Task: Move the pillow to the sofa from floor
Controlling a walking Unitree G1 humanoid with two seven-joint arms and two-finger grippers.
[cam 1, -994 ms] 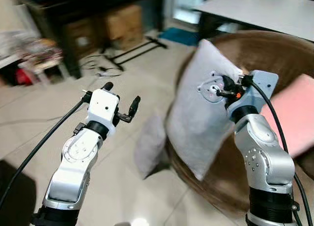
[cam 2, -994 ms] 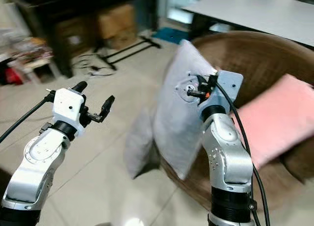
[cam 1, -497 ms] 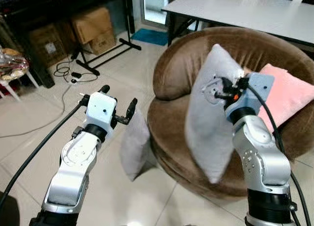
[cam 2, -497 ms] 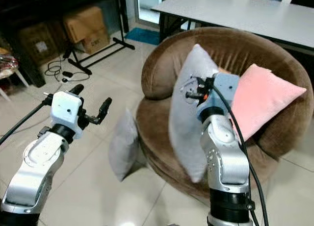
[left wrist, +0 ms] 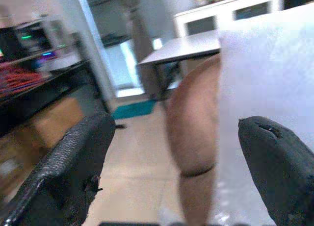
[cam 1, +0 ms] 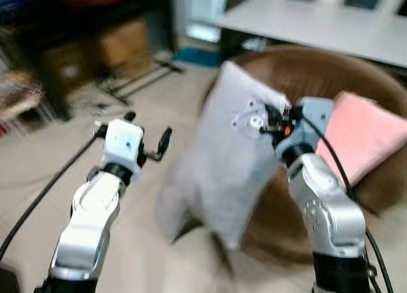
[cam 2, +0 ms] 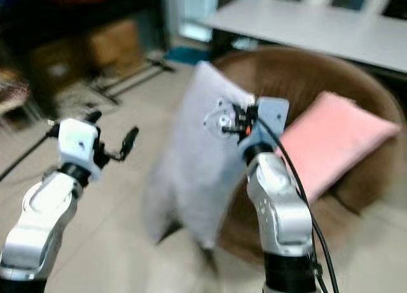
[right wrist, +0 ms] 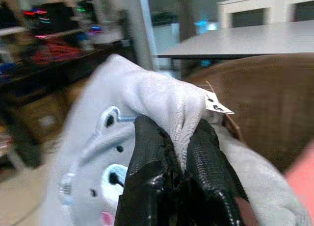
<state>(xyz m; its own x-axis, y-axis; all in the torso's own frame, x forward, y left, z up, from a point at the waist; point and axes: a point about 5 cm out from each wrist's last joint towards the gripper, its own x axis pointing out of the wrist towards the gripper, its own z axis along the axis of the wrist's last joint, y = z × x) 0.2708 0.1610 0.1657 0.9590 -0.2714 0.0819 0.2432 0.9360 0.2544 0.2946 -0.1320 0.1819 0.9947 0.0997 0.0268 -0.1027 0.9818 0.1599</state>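
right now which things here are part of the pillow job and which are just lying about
Part of the job:
- grey pillow, pinched at its top edge by the right gripper
- brown sofa
- left gripper, open and empty

Just lying about:
- pink pillow on the sofa
- white table
- cardboard box

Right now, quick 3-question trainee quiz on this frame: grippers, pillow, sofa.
1. True or false: the right gripper is shut on the grey pillow.
2. Which cushion lies on the brown sofa? A) pink cushion B) green cushion C) striped cushion
3. Fill in: the left gripper is ____ and holds nothing.

Key
1. True: its fingers pinch a fold of the pillow's edge, and the pillow hangs in the air in front of the sofa.
2. A
3. open
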